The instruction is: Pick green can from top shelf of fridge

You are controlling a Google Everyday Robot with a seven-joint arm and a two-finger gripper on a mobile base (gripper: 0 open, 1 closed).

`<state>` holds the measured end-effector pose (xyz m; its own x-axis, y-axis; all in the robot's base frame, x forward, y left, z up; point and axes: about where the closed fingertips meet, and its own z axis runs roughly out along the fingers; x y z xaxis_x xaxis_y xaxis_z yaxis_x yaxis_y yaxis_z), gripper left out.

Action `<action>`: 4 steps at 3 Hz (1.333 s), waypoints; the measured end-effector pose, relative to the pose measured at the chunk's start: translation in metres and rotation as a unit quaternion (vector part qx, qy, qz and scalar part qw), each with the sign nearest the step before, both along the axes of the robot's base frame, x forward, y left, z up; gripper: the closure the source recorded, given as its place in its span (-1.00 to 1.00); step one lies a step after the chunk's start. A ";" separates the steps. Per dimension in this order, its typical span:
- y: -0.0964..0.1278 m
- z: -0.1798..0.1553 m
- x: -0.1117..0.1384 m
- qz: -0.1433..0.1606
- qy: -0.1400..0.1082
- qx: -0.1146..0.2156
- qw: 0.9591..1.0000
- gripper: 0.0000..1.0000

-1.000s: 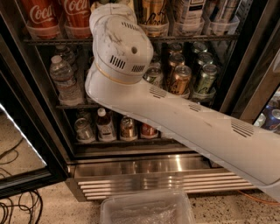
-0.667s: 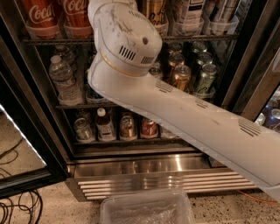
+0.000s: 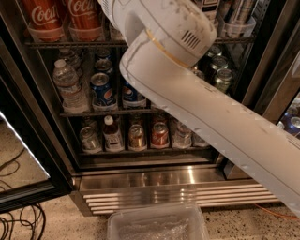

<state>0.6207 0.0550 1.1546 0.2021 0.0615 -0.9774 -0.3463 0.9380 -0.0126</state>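
Note:
The fridge [image 3: 154,180] stands open in front of me, with dark wire racks and a steel louvred base. The top shelf [image 3: 61,43] runs along the upper edge and holds red Coca-Cola cans [image 3: 44,16] in clear trays on the left. More tall cans [image 3: 239,14] stand on its right. My white arm [image 3: 211,117] crosses from the lower right up to the top middle and covers the centre of that shelf. The gripper is out of view, beyond the arm's joint past the top edge. The green can on the top shelf is not visible.
Blue Pepsi cans [image 3: 101,89] and water bottles [image 3: 68,86] stand on the middle rack, small cans and bottles [image 3: 136,136] on the lowest one. The open glass door [image 3: 18,140] is at the left, with cables [image 3: 18,225] on the floor. A clear plastic bin [image 3: 157,225] lies below the grille.
The arm's big joint has moved up and to the right, toward the top shelf. This has uncovered the Pepsi cans on the middle rack.

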 end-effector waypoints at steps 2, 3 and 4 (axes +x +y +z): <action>-0.050 0.005 -0.022 0.025 -0.005 -0.062 0.998 1.00; -0.040 -0.003 -0.026 0.045 0.004 -0.078 0.996 1.00; -0.040 -0.003 -0.026 0.046 0.004 -0.078 0.996 1.00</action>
<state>0.5947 0.0155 1.1518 0.1949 -0.0740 -0.9780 -0.4307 0.8894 -0.1531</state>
